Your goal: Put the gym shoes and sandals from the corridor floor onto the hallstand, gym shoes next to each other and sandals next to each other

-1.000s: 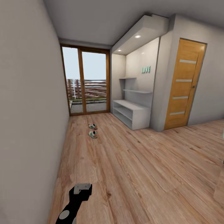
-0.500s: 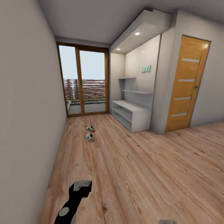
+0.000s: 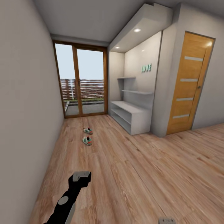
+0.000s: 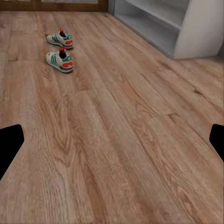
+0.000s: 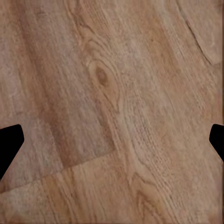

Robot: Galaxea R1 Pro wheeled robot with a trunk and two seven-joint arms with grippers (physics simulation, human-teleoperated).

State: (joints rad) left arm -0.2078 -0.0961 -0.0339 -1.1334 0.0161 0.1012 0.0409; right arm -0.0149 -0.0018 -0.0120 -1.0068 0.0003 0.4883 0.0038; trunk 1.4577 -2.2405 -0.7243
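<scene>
Lying well ahead of the spread left fingers (image 4: 10,148), seemingly empty: two gym shoes (image 4: 60,50).

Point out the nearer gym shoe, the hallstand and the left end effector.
nearer gym shoe (image 3: 87,141), head view, its upper.
hallstand (image 3: 132,108), head view, bench top.
left end effector (image 3: 80,176), head view, grey tip.

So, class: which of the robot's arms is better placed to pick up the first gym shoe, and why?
Probably the left. The gym shoes lie ahead on the left of the floor, in line with the open left hand; the right hand faces bare planks.
</scene>
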